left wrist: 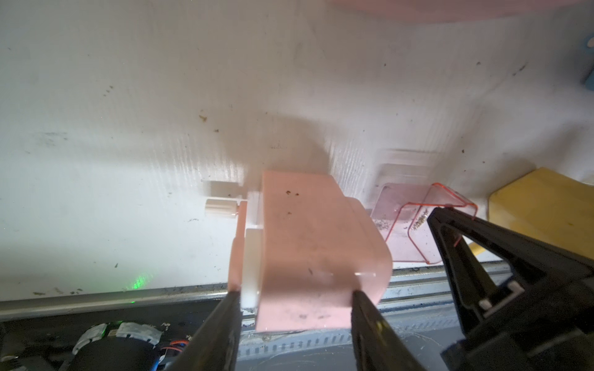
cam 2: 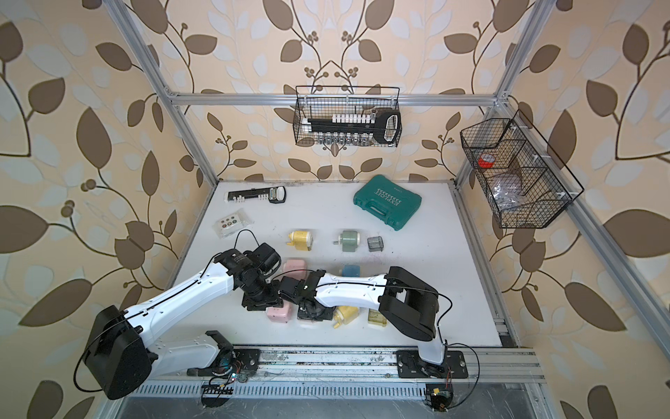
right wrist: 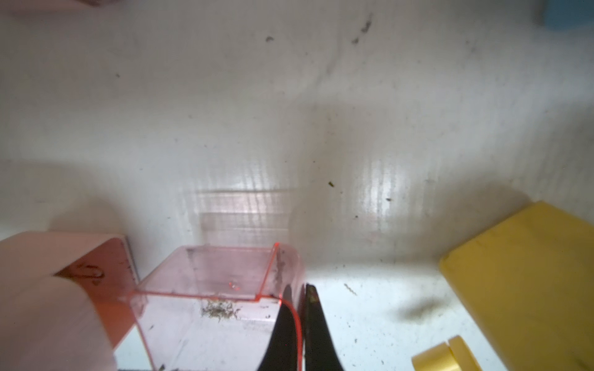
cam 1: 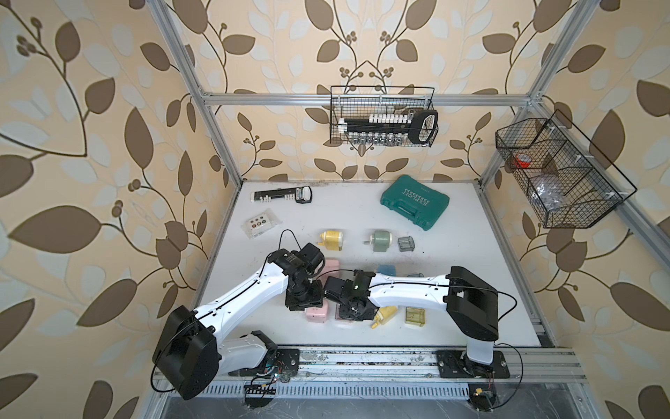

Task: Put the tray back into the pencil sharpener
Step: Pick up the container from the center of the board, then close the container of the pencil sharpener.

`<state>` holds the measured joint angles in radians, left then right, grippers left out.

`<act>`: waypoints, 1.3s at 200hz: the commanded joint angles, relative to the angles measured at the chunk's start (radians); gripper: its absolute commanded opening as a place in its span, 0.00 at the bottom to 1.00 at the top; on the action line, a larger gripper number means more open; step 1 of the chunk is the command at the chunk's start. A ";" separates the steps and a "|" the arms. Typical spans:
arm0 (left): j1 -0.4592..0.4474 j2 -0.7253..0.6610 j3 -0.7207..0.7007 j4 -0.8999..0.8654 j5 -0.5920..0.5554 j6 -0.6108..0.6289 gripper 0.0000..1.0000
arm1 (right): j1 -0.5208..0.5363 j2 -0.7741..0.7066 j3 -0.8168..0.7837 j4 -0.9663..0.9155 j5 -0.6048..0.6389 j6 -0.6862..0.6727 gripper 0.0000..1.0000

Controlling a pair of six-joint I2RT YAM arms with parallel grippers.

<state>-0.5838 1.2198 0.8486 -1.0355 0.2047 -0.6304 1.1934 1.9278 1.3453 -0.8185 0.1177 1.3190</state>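
Close to the near edge of the table (cam 1: 344,337), a yellow sharpener (cam 1: 386,315) lies just right of the pink tray (right wrist: 212,289). The tray stands just right of the pink sharpener (left wrist: 315,244), whose long axis runs left-right: crank left, open slot toward the tray. The left jaws grip this sharpener; the right jaws pinch the tray's right wall. Both arms reach inward, wrists down.
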 commanded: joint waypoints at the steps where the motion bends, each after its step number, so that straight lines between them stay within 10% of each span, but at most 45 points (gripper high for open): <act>1: -0.011 0.030 -0.017 -0.006 0.004 0.014 0.56 | 0.009 0.024 0.035 -0.013 -0.003 -0.018 0.00; 260: -0.010 0.032 -0.019 -0.006 0.015 0.014 0.56 | 0.026 0.033 0.048 -0.035 -0.023 0.008 0.00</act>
<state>-0.5831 1.2263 0.8520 -1.0378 0.2081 -0.6273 1.2087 1.9594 1.3907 -0.8036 0.0856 1.3098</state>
